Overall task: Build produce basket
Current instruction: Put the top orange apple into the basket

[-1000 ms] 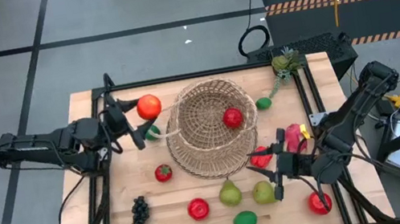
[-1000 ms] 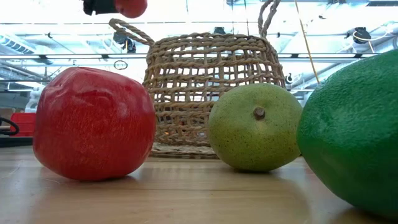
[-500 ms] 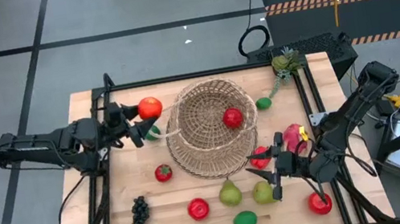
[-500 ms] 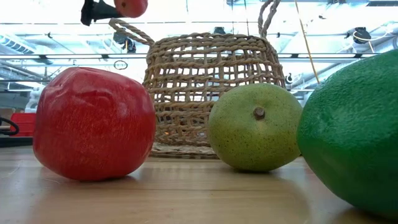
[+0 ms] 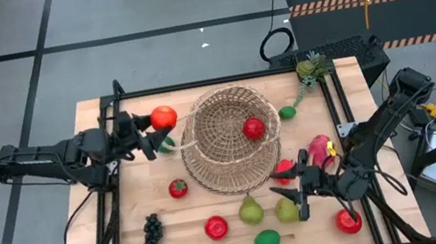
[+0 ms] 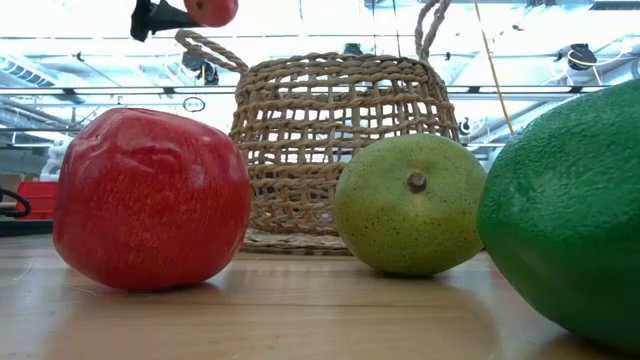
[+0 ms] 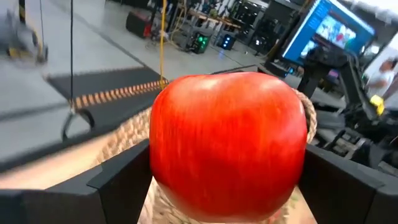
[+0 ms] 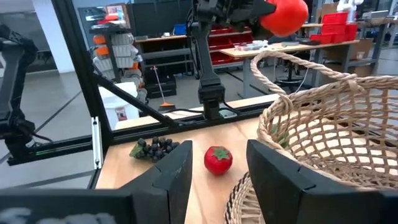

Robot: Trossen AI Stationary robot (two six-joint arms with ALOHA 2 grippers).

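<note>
My left gripper [image 5: 154,126] is shut on a red apple [image 5: 164,116], held in the air just left of the basket [image 5: 230,142]. The tan wicker basket stands on its base at mid-table with one red fruit [image 5: 254,127] inside. My right gripper [image 5: 297,189] hovers open and empty near the basket's right side, above a green pear [image 5: 286,210] and a red fruit [image 5: 283,167]. In the right wrist view nothing lies between its fingers [image 8: 176,177]. The low view shows the held apple [image 6: 211,10] high above the table. My left gripper pinches the red apple by its two opposite sides [image 7: 159,155] between its two fingers [image 7: 118,186]. The fingers come in level from the table's left. The apple is lifted clear of the table, at about the height of the basket's handle.
Loose on the table: a strawberry [image 5: 178,188], grapes [image 5: 152,233], two red apples [image 5: 215,227], two pears [image 5: 251,211], a lime [image 5: 266,241], a red fruit [image 5: 348,221], a dragon fruit [image 5: 320,149], a small lime [image 5: 287,112]. A black frame [image 5: 113,184] edges the table.
My left gripper has rolled about its own axis while staying in place, and the apple has turned with it, still held. My right gripper has sunk a little toward the table near a pear, its fingers unchanged.
</note>
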